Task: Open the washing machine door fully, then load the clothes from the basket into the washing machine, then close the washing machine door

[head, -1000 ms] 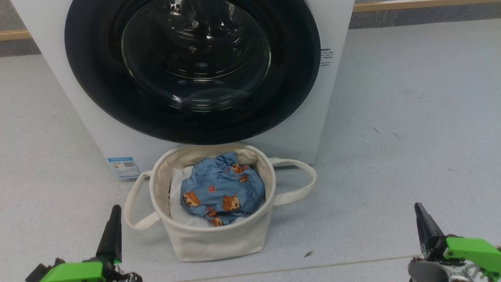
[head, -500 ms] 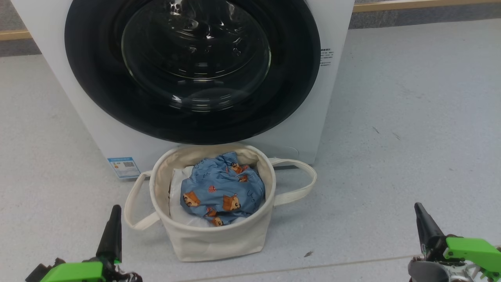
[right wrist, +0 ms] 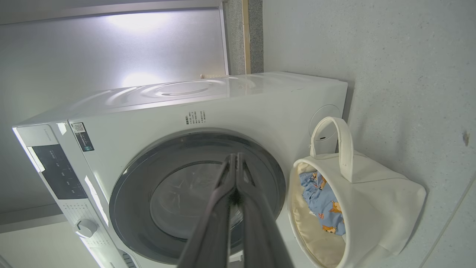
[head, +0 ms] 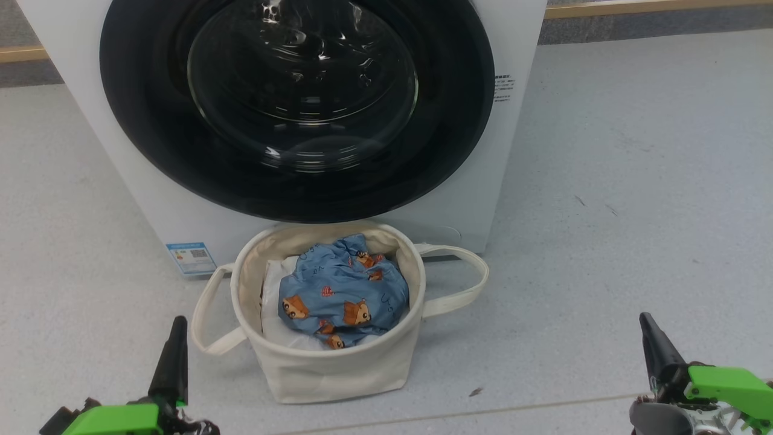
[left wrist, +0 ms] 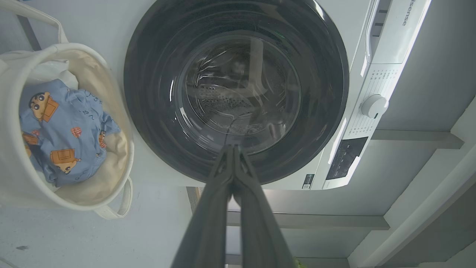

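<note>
The white washing machine point(head: 519, 36) faces me with its round black-rimmed door point(head: 296, 103) flush against the front, glass bowl at its centre. Right before it on the floor stands the cream basket point(head: 329, 368), holding the light-blue bear-print clothes point(head: 344, 290) on top of a white bundle. My left gripper point(head: 177, 323) rests low at the left, clear of the basket's handle, fingers together and empty point(left wrist: 233, 149). My right gripper point(head: 645, 320) sits low at the right, well away from the basket, also shut and empty point(right wrist: 235, 158). The door point(left wrist: 238, 89) and clothes point(left wrist: 59, 130) show in both wrist views.
A blue label sticker point(head: 191, 258) marks the machine's lower left corner. The basket's loop handles point(head: 465, 284) stick out to both sides. Grey floor point(head: 634, 211) spreads wide to the right of the machine. A control panel with a knob point(left wrist: 373, 106) tops the machine.
</note>
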